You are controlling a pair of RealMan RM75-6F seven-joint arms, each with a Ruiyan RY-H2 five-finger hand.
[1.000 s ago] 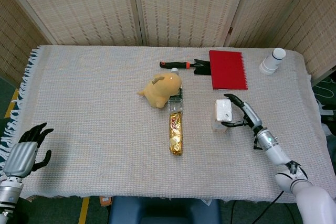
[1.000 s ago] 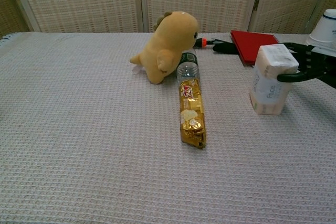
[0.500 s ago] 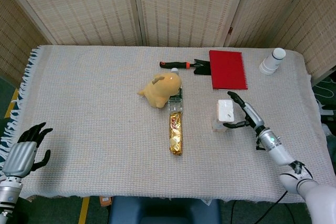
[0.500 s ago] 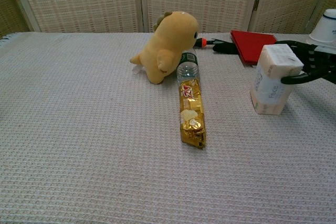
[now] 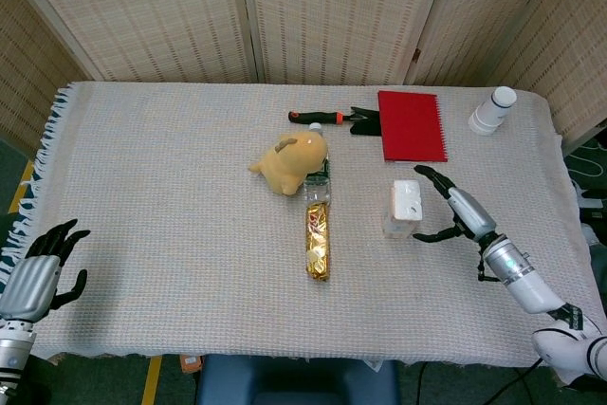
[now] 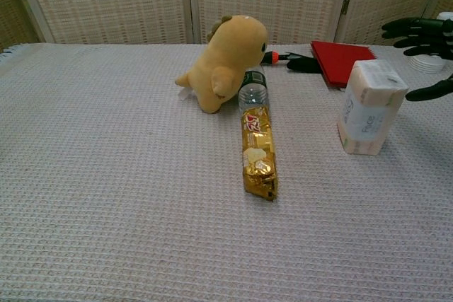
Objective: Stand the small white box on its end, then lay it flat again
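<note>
From the head view, the small white box (image 5: 403,207) stands on its end on the table (image 5: 171,196), and the right hand (image 5: 453,211) beside it holds nothing, fingers spread. The left hand (image 5: 43,263) is spread wide too, holding nothing. From the chest view, the box stands apart from the right hand's fingertips (image 6: 417,30), right of the gold snack pack (image 6: 258,152)

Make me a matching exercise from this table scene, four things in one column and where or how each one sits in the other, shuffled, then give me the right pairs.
Things:
1. small white box
2. red notebook
3. gold snack pack
4. right hand

Places or states:
A. lying flat at the far side of the table, beside a black-handled tool
B. open, just off the box, not touching it
C. standing on its end
D. lying lengthwise in front of the plush toy

Pairs: 1-C, 2-A, 3-D, 4-B
</note>
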